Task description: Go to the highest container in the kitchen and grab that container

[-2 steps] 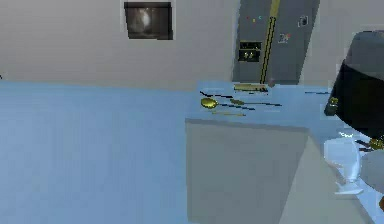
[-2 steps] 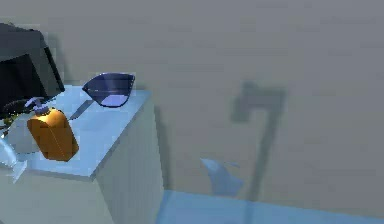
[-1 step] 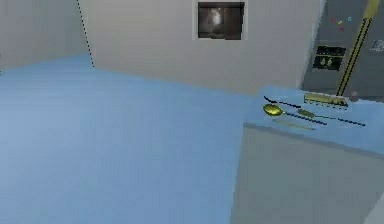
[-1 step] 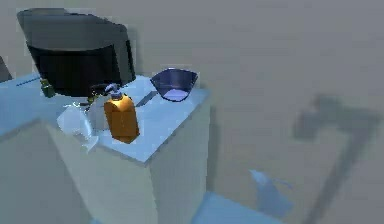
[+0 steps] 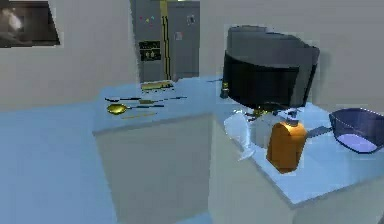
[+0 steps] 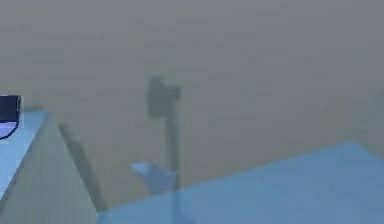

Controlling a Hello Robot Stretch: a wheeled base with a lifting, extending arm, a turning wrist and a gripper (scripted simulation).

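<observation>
A large dark round container (image 5: 270,68) stands at the back of the near counter (image 5: 330,175) on the forward view's right, and it is the tallest thing on that counter. In front of it are an orange bottle (image 5: 287,146), some pale clear items (image 5: 245,130) and a dark blue bowl (image 5: 356,130). The bowl's edge (image 6: 8,115) shows again at the arm side view's left, on a light blue counter corner (image 6: 25,150).
A grey fridge (image 5: 165,40) stands against the far wall. A second counter (image 5: 150,105) in front of it carries dark utensils and a gold spoon (image 5: 117,108). A framed picture (image 5: 25,22) hangs top left. A pale blue surface (image 6: 290,190) lies before a bare beige wall (image 6: 250,70).
</observation>
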